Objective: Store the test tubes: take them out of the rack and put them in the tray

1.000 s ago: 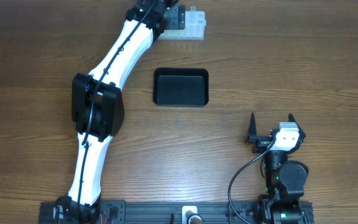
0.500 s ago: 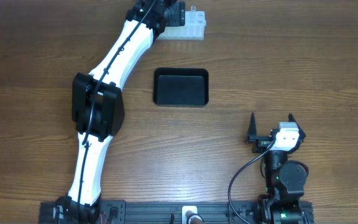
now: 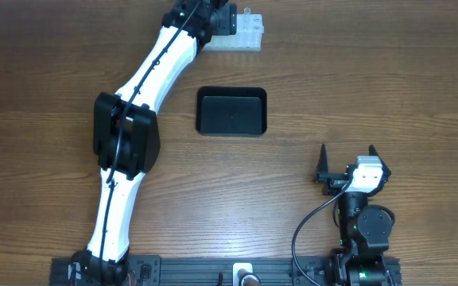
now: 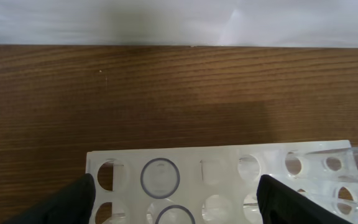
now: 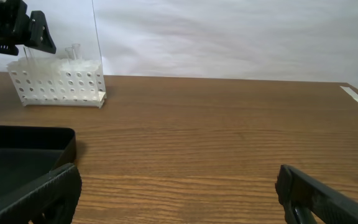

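A white perforated rack (image 3: 245, 36) stands at the table's far edge with clear test tubes (image 4: 160, 177) upright in its holes. In the left wrist view the rack (image 4: 123, 158) lies just below my left gripper (image 4: 176, 208), whose dark fingertips (image 4: 73, 200) stand wide open on either side of two tube rims. In the top view the left gripper (image 3: 223, 17) sits over the rack's left end. The black tray (image 3: 231, 111) lies mid-table with nothing in it. My right gripper (image 3: 347, 155) hangs open near its base, holding nothing.
The right wrist view shows the rack (image 5: 58, 84) far off, the tray's corner (image 5: 23, 155) close by and the left gripper (image 5: 17, 28) above the rack. Bare wooden table (image 3: 372, 71) spreads around. A white wall backs the far edge.
The left gripper has shifted slightly over the rack toward the table's far edge. The right arm has not moved.
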Controlling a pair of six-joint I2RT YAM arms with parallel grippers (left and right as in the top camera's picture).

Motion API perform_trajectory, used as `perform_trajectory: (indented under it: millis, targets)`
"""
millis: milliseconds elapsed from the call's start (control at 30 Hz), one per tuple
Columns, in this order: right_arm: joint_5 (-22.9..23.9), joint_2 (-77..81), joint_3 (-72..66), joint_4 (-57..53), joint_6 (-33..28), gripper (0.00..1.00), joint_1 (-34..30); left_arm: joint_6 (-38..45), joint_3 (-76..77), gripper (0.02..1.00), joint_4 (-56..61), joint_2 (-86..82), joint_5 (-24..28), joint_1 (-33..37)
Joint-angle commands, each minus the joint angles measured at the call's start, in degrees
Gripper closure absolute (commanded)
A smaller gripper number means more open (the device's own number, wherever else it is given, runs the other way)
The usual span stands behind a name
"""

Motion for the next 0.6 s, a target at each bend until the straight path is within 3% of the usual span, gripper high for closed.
perform_trajectory:
  millis: [33,300,600]
  targets:
    - [-0.31,-0.52,-0.31,-0.26,0.15,0.007,0.35,0.63,1.4,0.235,0.22,1.88,0.44,0.04]
    - [-0.31,-0.52,-0.31,-0.26,0.15,0.007,0.35,0.63,1.4,0.461,0.17,2.01,0.42,0.04]
    - [-0.33,-0.52,-0.31,-0.26,0.15,0.007,0.35,0.61,1.4,0.56,0.17,2.14,0.44,0.02]
